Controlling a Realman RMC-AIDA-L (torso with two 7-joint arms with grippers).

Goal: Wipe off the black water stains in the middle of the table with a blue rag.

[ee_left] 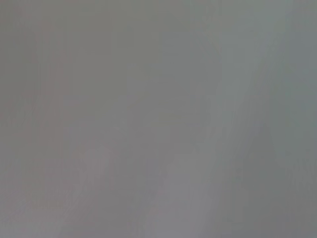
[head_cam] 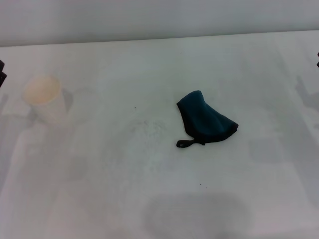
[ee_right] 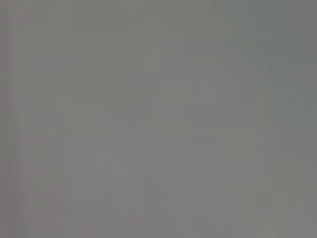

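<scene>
We saw the blue rag (head_cam: 205, 121) lying bunched on the white counter (head_cam: 259, 189), its black loop toward the near edge; no claw held it, so we judged it was left there after use or was waiting to be picked up; the black water stains (head_cam: 147, 127) showed only as faint specks just beside the rag, toward the left, near the middle; a translucent cup (head_cam: 45, 97) stood well apart at the left; both arms stayed at the far edges, almost out of sight; we cannot tell if either claw was apart or together; both wrist views showed nothing
</scene>
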